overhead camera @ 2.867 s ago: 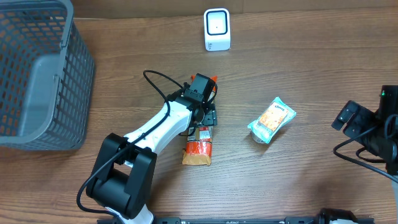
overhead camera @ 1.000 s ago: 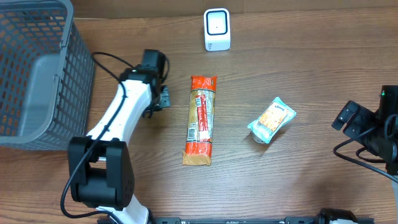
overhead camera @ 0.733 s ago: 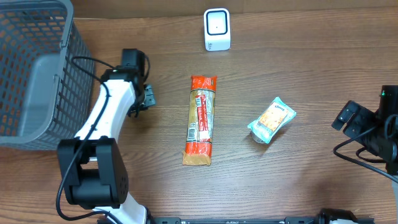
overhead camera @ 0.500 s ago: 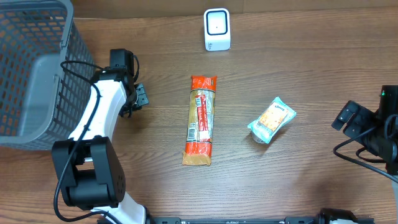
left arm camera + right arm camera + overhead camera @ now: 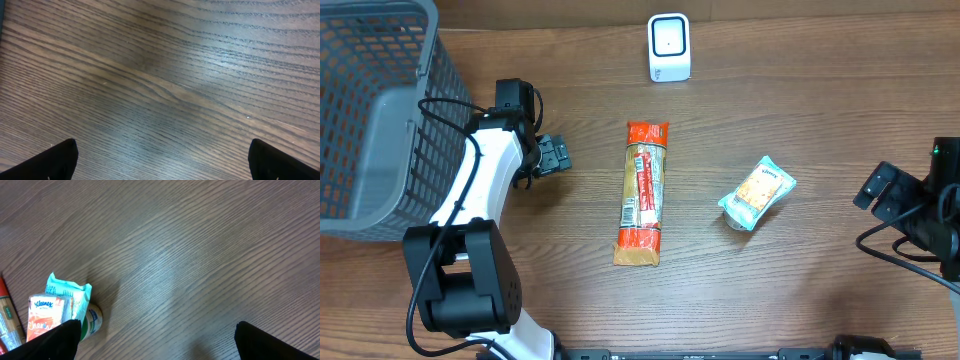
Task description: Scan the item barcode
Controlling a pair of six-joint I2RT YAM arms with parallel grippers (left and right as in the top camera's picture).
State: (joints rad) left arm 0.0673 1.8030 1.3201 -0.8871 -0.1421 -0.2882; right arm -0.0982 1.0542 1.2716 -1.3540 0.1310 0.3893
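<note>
A long orange packet (image 5: pixel 643 193) lies flat on the wooden table, pointing toward the white scanner (image 5: pixel 669 47) at the back. To its right lies a teal and orange tissue pack (image 5: pixel 756 192), which also shows at the left edge of the right wrist view (image 5: pixel 60 312). My left gripper (image 5: pixel 555 155) hovers left of the packet, apart from it, open and empty; its wrist view shows only bare wood between the fingertips (image 5: pixel 57 160). At the far right my right gripper (image 5: pixel 878 190) stands open and empty, right of the tissue pack.
A grey mesh basket (image 5: pixel 380 120) fills the back left corner, close behind the left arm. A small green and white container (image 5: pixel 92 320) lies against the tissue pack. Cables trail from both arms.
The left arm has left the orange packet lying on the table and swung left toward the basket. Its jaws, shut a second ago, now stand open. The right arm is unmoved.
</note>
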